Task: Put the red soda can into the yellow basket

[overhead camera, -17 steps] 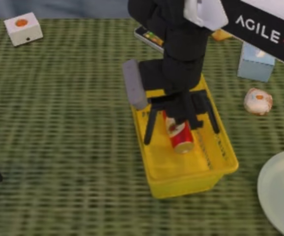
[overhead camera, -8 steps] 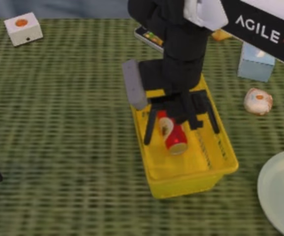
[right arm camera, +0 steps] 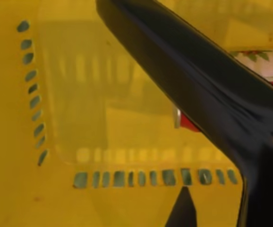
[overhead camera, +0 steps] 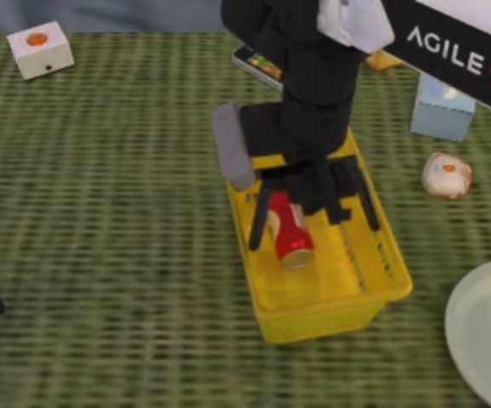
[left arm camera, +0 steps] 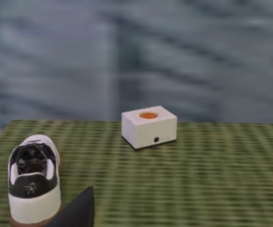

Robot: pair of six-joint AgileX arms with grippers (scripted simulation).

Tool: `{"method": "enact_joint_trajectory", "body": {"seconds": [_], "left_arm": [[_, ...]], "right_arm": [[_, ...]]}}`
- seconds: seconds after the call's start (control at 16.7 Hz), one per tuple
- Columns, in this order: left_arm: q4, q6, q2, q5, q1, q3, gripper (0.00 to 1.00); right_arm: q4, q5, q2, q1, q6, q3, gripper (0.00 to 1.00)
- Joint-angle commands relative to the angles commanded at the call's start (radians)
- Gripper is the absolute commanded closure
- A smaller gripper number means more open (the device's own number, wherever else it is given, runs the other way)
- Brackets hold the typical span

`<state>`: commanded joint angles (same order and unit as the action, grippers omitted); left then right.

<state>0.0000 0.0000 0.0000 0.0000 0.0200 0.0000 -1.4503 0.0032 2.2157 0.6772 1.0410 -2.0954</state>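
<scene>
Now the can (overhead camera: 289,231), a glossy red cylinder (cream label patch, pale end), lies tilted inside the slotted yellow plastic basket (overhead camera: 360,293), below the right gripper (overhead camera: 313,191), whose fingers are spread, gripping nothing.

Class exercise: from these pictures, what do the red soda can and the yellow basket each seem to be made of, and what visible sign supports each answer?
The red soda can, lying in the basket below the right claw, looks like thin painted metal: glossy red side, pale metallic end. The yellow basket looks like moulded plastic: one uniform smooth yellow, with rows of regular slots through its walls. Both are guesses from appearance alone.
</scene>
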Motion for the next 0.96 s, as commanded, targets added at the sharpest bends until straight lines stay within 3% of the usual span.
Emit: {"method": "enact_joint_trajectory", "body": {"seconds": [0.48, 0.96], "left_arm": [[0.0, 0.0, 0.0, 0.0, 0.0, 0.0, 0.0], [0.0, 0.0, 0.0, 0.0, 0.0, 0.0, 0.0]], "right_arm": [[-0.004, 0.0, 0.001, -0.002, 0.001, -0.004, 1.0], [-0.196, 0.0, -0.008, -0.029, 0.037, -0.188, 1.0]]}}
